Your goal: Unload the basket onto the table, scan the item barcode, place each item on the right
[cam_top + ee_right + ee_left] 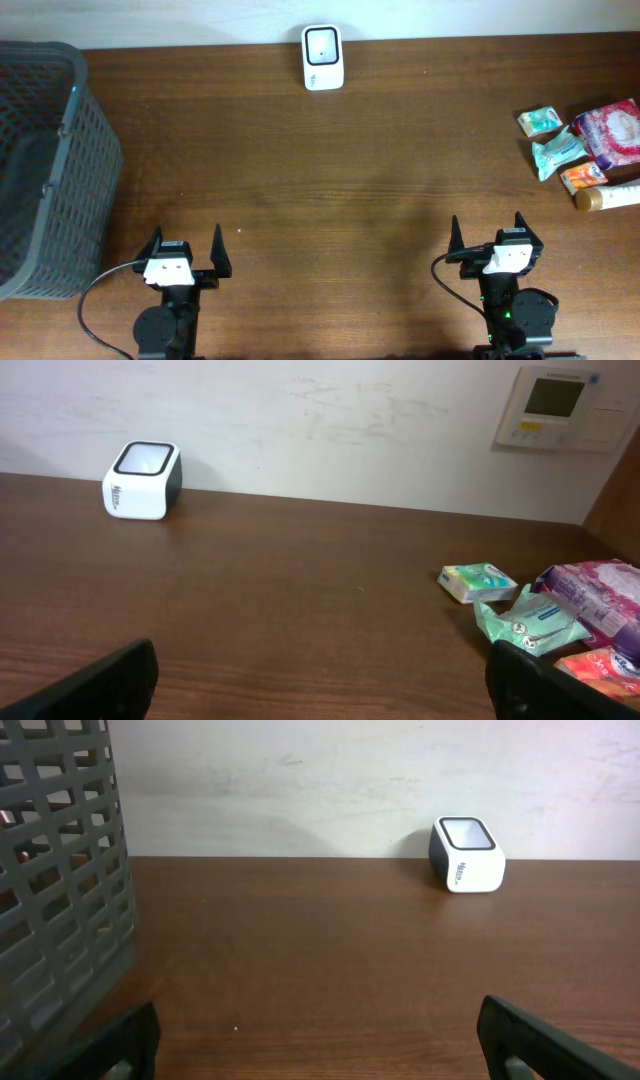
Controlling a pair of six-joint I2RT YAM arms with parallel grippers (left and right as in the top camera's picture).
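A white barcode scanner [322, 57] stands at the table's far edge; it also shows in the left wrist view [467, 855] and the right wrist view [143, 480]. Several items lie at the right: a small teal pack [539, 121], a teal wipes pack [557, 152], a pink pack [612, 132], an orange pack [583, 177] and a tube [607, 196]. The small pack [478, 581] and the wipes pack [528, 618] lie ahead of my right gripper [487, 228], which is open and empty. My left gripper [188, 240] is open and empty at the front left.
A dark grey mesh basket [45, 170] stands at the left edge, close beside my left gripper [315, 1040]. Bare brown tabletop [330, 200] stretches between both grippers and the scanner. A wall panel [555, 405] hangs behind the table on the right.
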